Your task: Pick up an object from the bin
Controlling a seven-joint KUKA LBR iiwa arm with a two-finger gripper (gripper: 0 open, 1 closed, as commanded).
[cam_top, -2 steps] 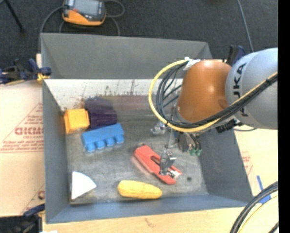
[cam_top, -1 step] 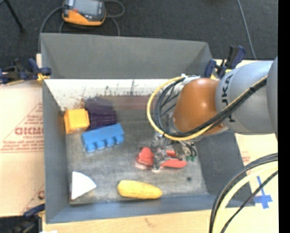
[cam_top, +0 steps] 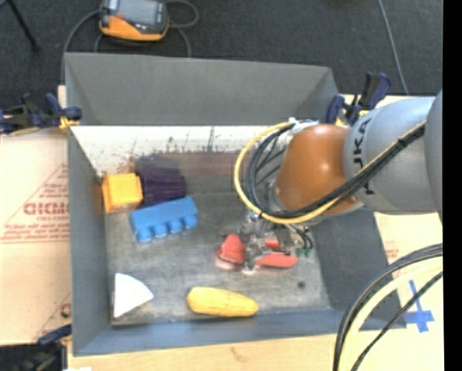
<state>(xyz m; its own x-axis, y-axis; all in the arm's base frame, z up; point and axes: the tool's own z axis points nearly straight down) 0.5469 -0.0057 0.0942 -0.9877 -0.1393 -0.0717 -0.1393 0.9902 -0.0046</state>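
My gripper (cam_top: 256, 247) is low in the bin's right half, under the orange cover at the wrist. It stands right on a flat red thing (cam_top: 232, 250) that lies on the floor and sticks out on both sides of it, to the left and to the right. Whether it grips the red thing I cannot tell. A yellow corn-cob shape (cam_top: 222, 302) lies just in front of it, near the front wall.
A blue studded brick (cam_top: 164, 219) lies left of centre. A yellow block (cam_top: 122, 191) and a dark purple thing (cam_top: 161, 180) sit at the back left. A white wedge (cam_top: 129, 294) rests in the front left corner. The arm and its cables cover the bin's right side.
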